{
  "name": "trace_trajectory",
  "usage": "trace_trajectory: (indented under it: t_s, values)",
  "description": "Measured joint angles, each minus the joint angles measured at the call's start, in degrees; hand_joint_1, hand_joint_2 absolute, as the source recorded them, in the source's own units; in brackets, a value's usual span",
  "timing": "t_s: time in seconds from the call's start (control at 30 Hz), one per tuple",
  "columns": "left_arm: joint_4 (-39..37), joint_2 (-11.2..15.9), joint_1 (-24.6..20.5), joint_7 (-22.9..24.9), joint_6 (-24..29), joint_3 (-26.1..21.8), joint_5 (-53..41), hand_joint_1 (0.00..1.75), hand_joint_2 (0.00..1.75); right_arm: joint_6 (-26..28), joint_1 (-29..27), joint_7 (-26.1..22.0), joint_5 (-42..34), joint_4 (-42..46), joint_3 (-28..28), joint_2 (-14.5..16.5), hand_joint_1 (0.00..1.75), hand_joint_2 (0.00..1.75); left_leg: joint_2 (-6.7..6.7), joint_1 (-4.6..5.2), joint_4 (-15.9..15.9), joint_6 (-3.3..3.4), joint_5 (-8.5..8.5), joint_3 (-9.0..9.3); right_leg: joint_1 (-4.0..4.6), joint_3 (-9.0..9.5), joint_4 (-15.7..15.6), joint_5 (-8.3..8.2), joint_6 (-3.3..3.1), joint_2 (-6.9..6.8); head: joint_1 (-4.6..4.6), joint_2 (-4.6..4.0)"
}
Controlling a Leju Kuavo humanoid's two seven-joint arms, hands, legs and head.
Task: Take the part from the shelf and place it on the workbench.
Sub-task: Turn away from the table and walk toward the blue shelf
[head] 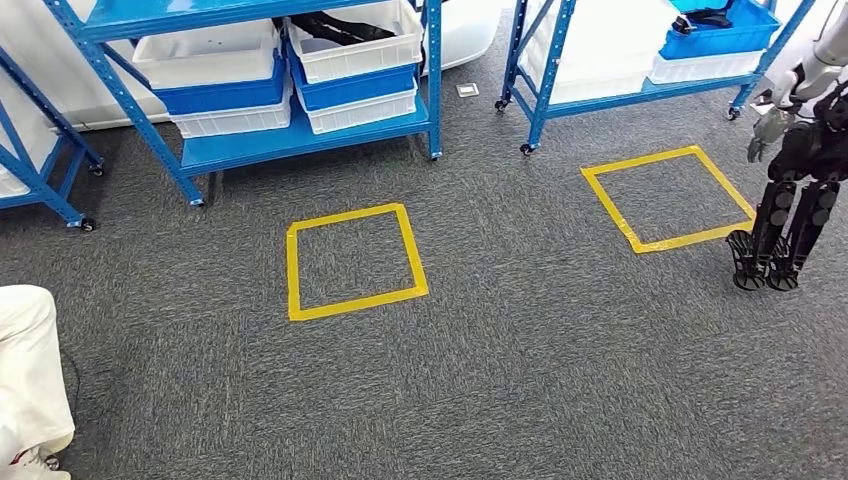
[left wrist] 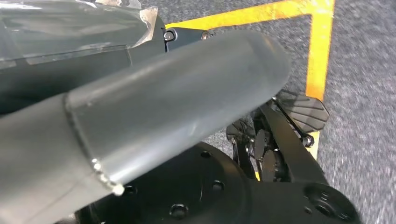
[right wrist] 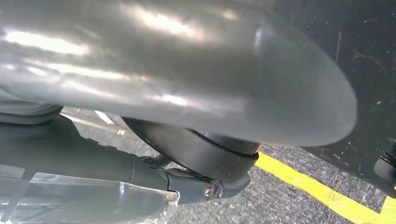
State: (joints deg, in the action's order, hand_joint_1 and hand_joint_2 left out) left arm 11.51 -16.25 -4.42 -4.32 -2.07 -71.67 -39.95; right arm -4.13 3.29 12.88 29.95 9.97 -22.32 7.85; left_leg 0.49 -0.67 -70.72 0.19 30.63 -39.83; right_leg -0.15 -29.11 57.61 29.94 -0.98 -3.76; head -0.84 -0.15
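Grey carpet floor (head: 520,380) spreads below, marked with two yellow tape squares (head: 355,260); behind them blue shelf racks (head: 300,140) carry white and blue bins (head: 355,45), one with dark parts (head: 335,28) inside. The left robot hand (left wrist: 177,93) and right robot hand (right wrist: 187,70) show as blurred grey covers, so I cannot tell how their fingers lie.

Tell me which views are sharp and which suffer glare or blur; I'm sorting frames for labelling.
Head view: evenly lit and sharp, the yellow tape squares and blue shelves crisp. Left wrist view: the left hand up close is soft, carpet smeared. Right wrist view: bright glare streaks across the right hand, out of focus.
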Motion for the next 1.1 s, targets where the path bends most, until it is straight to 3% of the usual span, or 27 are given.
trace_trajectory:
  t_s: [0.07,0.13,0.2,0.27,0.33,0.4,0.43,0.47,0.5,0.57,0.63,0.7,0.73,0.77,0.87,0.93,0.97,1.0,1.1]
  values:
    - [0.07,0.01,-0.13,-0.15,0.24,0.00,0.10,0.00,0.00,0.00,0.00,0.05,0.05,0.00,0.01,0.02,0.00,0.00,2.70,0.48,7.91,0.77,-2.83,4.35,0.44,0.26,0.02,0.27,0.11,-1.19,0.03,0.01]
    - [0.11,-0.01,-0.37,-0.36,0.39,0.00,0.30,0.00,0.00,0.00,0.00,0.05,0.13,0.00,0.04,0.03,0.00,0.00,4.31,1.06,11.53,1.30,-3.45,6.12,0.84,0.36,0.03,0.52,0.45,-2.20,0.06,0.00]
    - [0.11,-0.04,-0.44,-0.46,0.62,0.00,0.43,0.00,0.00,0.03,0.07,0.03,0.20,0.02,0.12,0.03,0.00,0.00,3.02,1.14,11.88,1.64,-3.59,6.05,1.05,0.63,-0.18,0.69,0.91,-3.17,0.02,0.01]
    - [0.11,-0.20,-0.41,-0.51,0.81,-0.01,0.49,0.00,0.00,0.08,0.20,-0.12,0.13,0.07,0.21,0.04,0.00,0.00,1.60,0.69,12.65,2.17,-4.12,6.42,1.03,0.38,0.93,1.56,1.30,-1.41,0.10,0.02]
    - [0.11,-0.35,-0.48,-0.63,0.79,-0.01,0.54,0.00,0.00,0.11,0.34,-0.35,-0.02,0.09,0.25,0.14,0.00,0.00,0.17,0.30,13.16,2.62,-4.58,6.60,0.67,-2.08,6.34,4.23,1.21,2.06,0.29,0.01]
    - [0.11,-0.38,-0.53,-0.72,0.70,-0.01,0.54,0.00,0.00,0.11,0.49,-0.46,-0.10,0.09,0.25,0.19,0.00,0.00,-1.57,0.27,13.15,2.75,-4.68,6.49,0.40,-5.49,13.49,6.94,1.16,3.43,0.38,0.00]
    - [0.11,-0.39,-0.49,-0.73,0.67,-0.01,0.54,0.00,0.00,0.11,0.58,-0.47,-0.11,0.10,0.25,0.16,0.00,0.00,-2.54,0.28,13.12,2.72,-4.70,6.50,0.29,-6.36,15.19,7.21,1.47,3.55,0.38,0.00]
    - [0.11,-0.41,-0.44,-0.73,0.66,-0.02,0.54,0.00,0.00,0.11,0.64,-0.47,-0.11,0.10,0.25,0.13,0.00,0.00,-3.51,0.26,13.07,2.66,-4.72,6.56,0.15,-6.25,14.79,6.51,1.99,3.64,0.38,-0.01]
    - [0.11,-0.45,-0.40,-0.73,0.66,-0.02,0.54,0.00,0.00,0.11,0.68,-0.46,-0.11,0.10,0.25,0.11,0.00,0.00,-4.52,0.22,13.00,2.57,-4.73,6.61,-0.08,-5.14,12.15,4.93,2.64,3.88,0.38,-0.01]
    - [0.12,-0.56,-0.38,-0.73,0.66,-0.02,0.54,0.00,0.00,0.10,0.56,-0.46,-0.11,0.09,0.25,0.15,0.00,0.00,-6.35,0.25,12.71,2.09,-4.71,6.50,-0.57,-1.96,4.41,1.53,3.62,5.78,0.51,-0.01]
    - [0.14,-0.59,-0.35,-0.83,0.74,-0.02,0.56,0.00,0.00,0.11,0.46,-0.46,-0.08,0.07,0.25,0.31,0.00,0.00,-7.62,0.42,12.41,1.42,-4.76,6.10,-0.69,-0.57,0.58,0.11,3.21,7.35,0.55,0.00]
    - [0.16,-0.58,-0.16,-1.14,0.84,-0.02,0.78,0.00,0.00,0.21,0.53,-0.58,0.01,0.08,0.26,0.47,0.00,0.00,-8.34,0.33,12.42,0.89,-4.96,5.79,-0.57,-0.46,0.50,-0.10,2.26,6.88,0.51,0.00]
    - [0.16,-0.58,-0.03,-1.32,0.84,-0.03,0.93,0.00,0.00,0.32,0.59,-0.69,0.05,0.09,0.27,0.58,0.00,0.00,-8.02,0.22,12.29,0.68,-4.90,5.67,-0.67,-0.29,0.44,-0.25,1.93,6.45,0.53,0.01]
    - [0.17,-0.63,0.07,-1.49,0.79,-0.03,1.06,0.00,0.00,0.43,0.61,-0.80,0.08,0.10,0.27,0.64,0.00,0.00,-6.84,0.20,11.76,0.44,-4.54,5.42,-0.72,-0.20,0.39,-0.35,1.66,6.08,0.54,0.01]
    - [0.18,-0.78,0.07,-1.88,0.53,-0.05,1.48,0.00,0.00,0.75,0.45,-0.98,0.07,0.11,0.34,0.62,0.00,0.00,-1.67,0.28,4.58,-0.30,-0.55,2.00,-0.59,-0.06,0.31,-0.38,0.95,4.75,-0.03,0.00]
    - [0.19,-0.75,-0.02,-2.17,0.38,-0.10,1.83,0.00,0.00,1.01,0.26,-1.01,0.16,0.11,0.47,0.57,0.00,0.00,-0.72,0.13,-1.41,-0.48,1.71,-1.02,-0.36,-0.07,0.32,-0.25,0.59,3.79,-0.19,0.00]
    - [0.20,-0.73,-0.04,-2.30,0.31,-0.14,2.00,0.00,0.00,1.13,0.20,-1.00,0.26,0.11,0.54,0.56,0.00,0.00,-0.64,0.10,-2.45,-0.42,1.62,-1.57,-0.29,-0.06,0.32,-0.20,0.51,3.44,-0.20,0.00]
    - [0.22,-0.68,-0.04,-2.43,0.25,-0.18,2.19,0.00,0.00,1.21,0.19,-0.99,0.39,0.11,0.61,0.55,0.00,0.00,-0.63,0.11,-1.19,-0.21,0.42,-0.91,-0.21,0.00,0.32,-0.15,0.44,3.18,-0.19,0.00]
    - [0.35,-0.45,-0.23,-2.63,0.18,-0.22,2.65,0.00,0.00,1.29,0.25,-0.92,0.69,0.11,0.70,0.63,0.00,0.00,-0.14,0.44,8.92,0.90,-3.99,4.43,0.12,0.17,0.30,0.02,0.39,2.82,-0.17,0.00]
